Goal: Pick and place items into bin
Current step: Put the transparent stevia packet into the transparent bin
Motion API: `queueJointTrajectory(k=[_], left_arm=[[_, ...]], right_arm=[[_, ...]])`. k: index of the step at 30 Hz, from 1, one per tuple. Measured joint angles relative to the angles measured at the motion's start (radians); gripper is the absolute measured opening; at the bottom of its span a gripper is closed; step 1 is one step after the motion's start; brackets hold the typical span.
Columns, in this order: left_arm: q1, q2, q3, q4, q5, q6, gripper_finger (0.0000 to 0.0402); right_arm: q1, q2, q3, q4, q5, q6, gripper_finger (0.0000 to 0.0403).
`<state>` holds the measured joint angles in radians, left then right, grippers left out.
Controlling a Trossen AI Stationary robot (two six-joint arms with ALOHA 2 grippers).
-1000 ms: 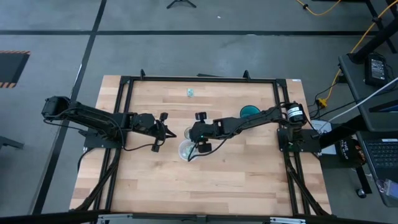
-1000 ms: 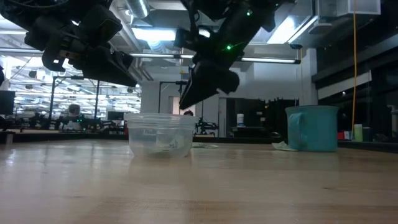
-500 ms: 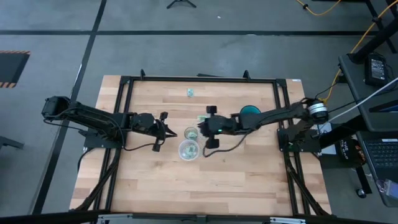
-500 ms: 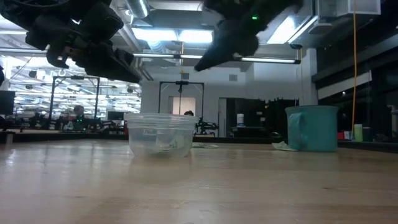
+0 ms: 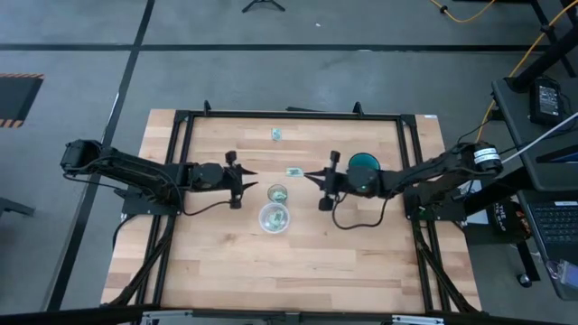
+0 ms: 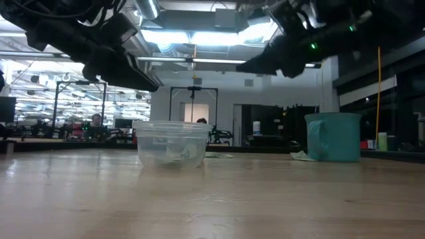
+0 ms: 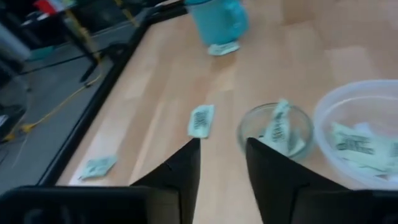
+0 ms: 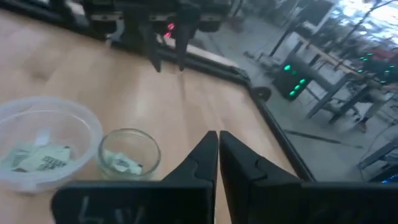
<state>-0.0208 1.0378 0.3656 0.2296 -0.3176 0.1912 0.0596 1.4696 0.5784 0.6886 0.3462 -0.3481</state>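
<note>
The bin is a clear plastic bowl (image 5: 275, 218) (image 6: 171, 143) at mid-table, with teal-and-white packets (image 7: 354, 144) lying in it. A small glass (image 5: 277, 193) beside it holds one packet (image 7: 278, 127). Loose packets lie flat on the wood: one (image 5: 293, 171) (image 7: 201, 120) between the grippers, one (image 5: 276, 134) near the far edge, one (image 7: 222, 48) by the teal mug (image 5: 364, 162). My left gripper (image 7: 221, 146) hovers open, left of the glass, nothing between its fingers. My right gripper (image 8: 217, 135) hangs shut and empty, right of the glass.
A black frame (image 5: 289, 116) runs around the tabletop. The teal mug (image 6: 334, 136) stands under my right arm, at the right. Bare wood (image 5: 289, 271) stretches from the bowl to the near edge. The room behind holds racks and lights.
My right gripper has drawn back from above the bowl toward the table's right edge, tipping up from pointing down to nearly level. My left gripper has stayed in place but swung its fingers toward the far edge, away from the bowl.
</note>
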Motion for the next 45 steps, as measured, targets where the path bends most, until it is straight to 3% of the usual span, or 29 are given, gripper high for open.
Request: queueJointTrajectory(k=[6, 11, 20, 28, 35, 40, 45], left_arm=[[0.001, 0.000, 0.000, -0.001, -0.069, -0.061, 0.0168], [0.040, 0.000, 0.000, 0.034, -0.122, -0.177, 0.0186], [0.241, 0.058, 0.072, 0.034, -0.011, -0.243, 0.0196], [0.410, 0.265, 0.250, -0.110, 0.154, -0.334, 0.0196], [0.489, 0.442, 0.439, -0.242, 0.169, -0.337, 0.0196], [0.539, 0.540, 0.635, -0.451, 0.236, -0.341, 0.0196], [0.548, 0.621, 0.763, -0.574, 0.224, -0.320, 0.0196]], right_arm=[[-0.041, 0.001, -0.130, 0.198, -0.002, 0.045, 0.0009], [-0.092, 0.000, -0.175, 0.241, -0.087, 0.086, 0.0011], [-0.193, 0.001, -0.179, 0.209, -0.217, 0.158, 0.0017], [-0.241, 0.001, -0.179, 0.207, -0.219, 0.156, 0.0017], [-0.248, 0.001, -0.178, 0.205, -0.219, 0.156, 0.0017], [-0.248, 0.001, -0.170, 0.215, -0.217, 0.129, 0.0017], [-0.248, 0.001, -0.134, 0.201, -0.217, 0.131, 0.0017]])
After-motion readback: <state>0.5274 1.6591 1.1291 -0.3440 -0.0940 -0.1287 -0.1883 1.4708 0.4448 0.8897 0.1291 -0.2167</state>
